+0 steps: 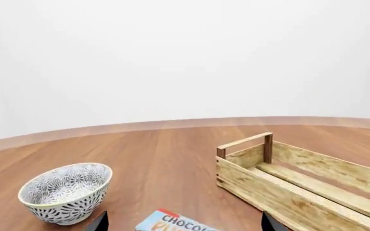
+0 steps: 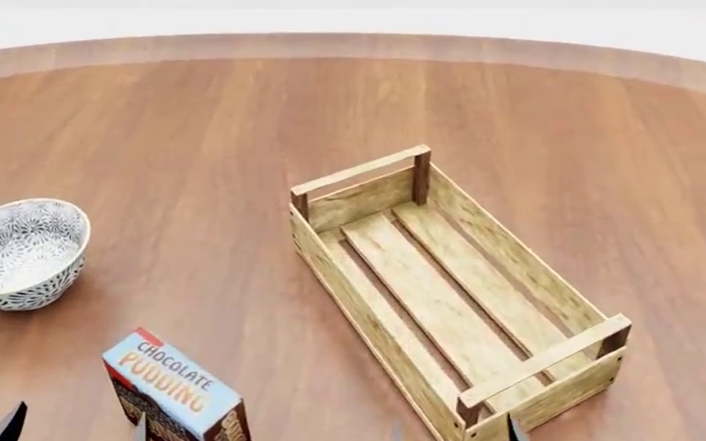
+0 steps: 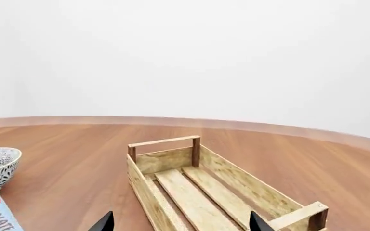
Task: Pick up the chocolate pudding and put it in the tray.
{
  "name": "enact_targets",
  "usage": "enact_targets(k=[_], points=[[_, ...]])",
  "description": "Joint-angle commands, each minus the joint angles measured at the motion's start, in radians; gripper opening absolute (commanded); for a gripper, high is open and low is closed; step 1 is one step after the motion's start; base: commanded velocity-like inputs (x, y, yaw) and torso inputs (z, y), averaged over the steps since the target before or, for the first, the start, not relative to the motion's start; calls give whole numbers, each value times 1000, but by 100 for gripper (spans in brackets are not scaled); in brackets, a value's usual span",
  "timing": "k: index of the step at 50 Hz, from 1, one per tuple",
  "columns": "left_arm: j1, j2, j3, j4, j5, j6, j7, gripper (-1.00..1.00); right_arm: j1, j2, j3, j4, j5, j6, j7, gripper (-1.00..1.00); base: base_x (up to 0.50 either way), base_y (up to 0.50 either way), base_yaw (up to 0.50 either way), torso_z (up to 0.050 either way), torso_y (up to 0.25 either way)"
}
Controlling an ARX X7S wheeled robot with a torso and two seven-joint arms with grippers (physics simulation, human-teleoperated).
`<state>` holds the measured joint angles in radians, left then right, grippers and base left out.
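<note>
Pudding (image 2: pixel 172 389) upright between bowl (image 2: pixel 19 253) and tray (image 2: pixel 570 308); both grippers spread wide.

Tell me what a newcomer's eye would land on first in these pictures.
The long wooden tray dominates, lying at an angle across the middle of the brown table, with nothing in it. Next comes the blue-topped pudding at the near left, standing on the table outside the tray. Beyond it to the left sits a patterned bowl.
</note>
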<state>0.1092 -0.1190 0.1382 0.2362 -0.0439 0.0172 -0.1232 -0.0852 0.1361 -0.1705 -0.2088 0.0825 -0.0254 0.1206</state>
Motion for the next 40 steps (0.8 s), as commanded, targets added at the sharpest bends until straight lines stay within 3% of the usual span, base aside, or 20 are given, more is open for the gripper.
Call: enact_targets(k=[1,20,30,40], points=[[3,-14,13,12,-3,-2,-16,100,2,10,-18,3,-2,-5,10,100,430,4,0,0,0],[19,-35,24,52,-25,-7,-30,100,-1,27,-52,-1,-30,-2,32,100,420,48,0,0,0],[23,-43,32,63,-51,-4,-25,100,-37,78,-73,-88,73,34,-57,100,0,0,0,0,2],[22,-50,35,66,-53,-3,-38,100,-114,179,-124,-134,15,-29,-123,100,0,0,0,0,0]])
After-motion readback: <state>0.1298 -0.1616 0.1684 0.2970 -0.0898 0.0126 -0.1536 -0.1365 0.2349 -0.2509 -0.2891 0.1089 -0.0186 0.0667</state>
